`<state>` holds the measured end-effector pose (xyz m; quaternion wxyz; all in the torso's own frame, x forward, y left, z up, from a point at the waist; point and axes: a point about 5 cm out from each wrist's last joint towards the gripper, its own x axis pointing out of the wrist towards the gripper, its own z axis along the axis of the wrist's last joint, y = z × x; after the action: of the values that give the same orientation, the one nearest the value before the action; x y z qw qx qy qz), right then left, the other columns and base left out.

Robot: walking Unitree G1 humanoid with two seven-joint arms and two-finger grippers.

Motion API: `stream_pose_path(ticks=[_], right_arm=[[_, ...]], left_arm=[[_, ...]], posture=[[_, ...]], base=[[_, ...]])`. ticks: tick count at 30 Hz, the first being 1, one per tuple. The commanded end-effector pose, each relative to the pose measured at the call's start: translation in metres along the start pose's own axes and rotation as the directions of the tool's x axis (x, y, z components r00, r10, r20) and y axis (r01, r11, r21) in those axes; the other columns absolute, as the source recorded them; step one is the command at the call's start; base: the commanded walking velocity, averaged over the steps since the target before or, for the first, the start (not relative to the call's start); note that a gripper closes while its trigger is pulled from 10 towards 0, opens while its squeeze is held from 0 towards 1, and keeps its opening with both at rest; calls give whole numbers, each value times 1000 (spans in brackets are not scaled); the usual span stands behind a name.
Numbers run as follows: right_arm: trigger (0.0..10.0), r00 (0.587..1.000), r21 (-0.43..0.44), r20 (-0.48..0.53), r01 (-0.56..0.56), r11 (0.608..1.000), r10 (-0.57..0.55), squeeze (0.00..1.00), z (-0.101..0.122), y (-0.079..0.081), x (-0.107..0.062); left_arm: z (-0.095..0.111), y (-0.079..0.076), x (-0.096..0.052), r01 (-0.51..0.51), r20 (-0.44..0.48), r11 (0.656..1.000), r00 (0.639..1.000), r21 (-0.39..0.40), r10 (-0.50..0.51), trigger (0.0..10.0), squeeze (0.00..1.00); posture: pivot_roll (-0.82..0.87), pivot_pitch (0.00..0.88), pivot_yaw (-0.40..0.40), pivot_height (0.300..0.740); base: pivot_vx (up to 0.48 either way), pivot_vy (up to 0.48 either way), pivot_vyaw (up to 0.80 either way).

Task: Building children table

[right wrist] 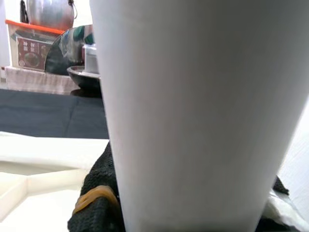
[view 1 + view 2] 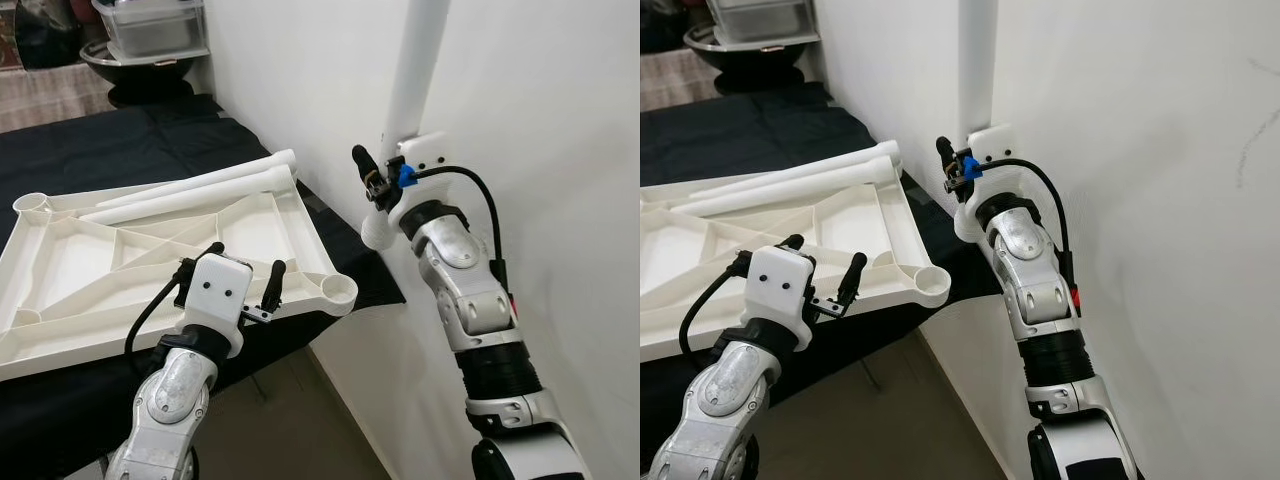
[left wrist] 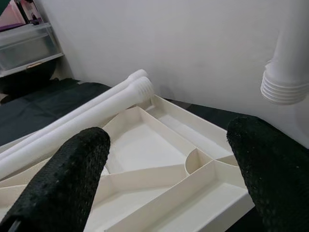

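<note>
The white tabletop (image 2: 150,270) lies upside down, ribs up, on a black-covered surface (image 2: 120,150), with two loose white legs (image 2: 200,190) resting along its far edge. The right claw (image 2: 375,180) is clenched around a third white leg (image 2: 415,70), held upright beside the wall (image 2: 560,120), threaded end down. The left claw (image 2: 245,285) hangs released over the tabletop's near edge, near its corner socket (image 2: 340,290).

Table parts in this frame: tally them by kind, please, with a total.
Tabletop panel, upside down on the black cloth: 1
Table legs lying along the panel's far edge: 2
Table leg held upright in the right gripper: 1
Total: 4
</note>
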<state>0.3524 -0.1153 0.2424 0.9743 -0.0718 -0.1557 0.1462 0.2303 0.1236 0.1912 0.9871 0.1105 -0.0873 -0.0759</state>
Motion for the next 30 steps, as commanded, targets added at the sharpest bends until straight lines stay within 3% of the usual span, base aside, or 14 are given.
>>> stream_pose_path(ticks=[1,11,25,30], right_arm=[[10000,1000,9,17,-11,1000,10,0,-1,3,1],[10000,994,-7,-85,-62,998,61,0,-32,16,-6],[10000,995,14,-87,-55,998,56,0,-36,18,-9],[10000,996,19,-88,-18,1000,20,0,-36,6,-8]], left_arm=[[3,-1,-2,-4,3,1000,1000,1,4,10000,0],[6,1,-3,-6,6,1000,1000,7,6,10000,0],[8,3,-3,-15,8,1000,1000,9,15,10000,0],[11,7,0,-18,21,1000,1000,23,18,10000,0]], posture=[[-10,54,-85,740],[-5,69,-81,740],[-2,77,-86,740],[1,79,-87,740]], base=[[0,0,0],[0,0,0],[0,0,0],[0,0,0]])
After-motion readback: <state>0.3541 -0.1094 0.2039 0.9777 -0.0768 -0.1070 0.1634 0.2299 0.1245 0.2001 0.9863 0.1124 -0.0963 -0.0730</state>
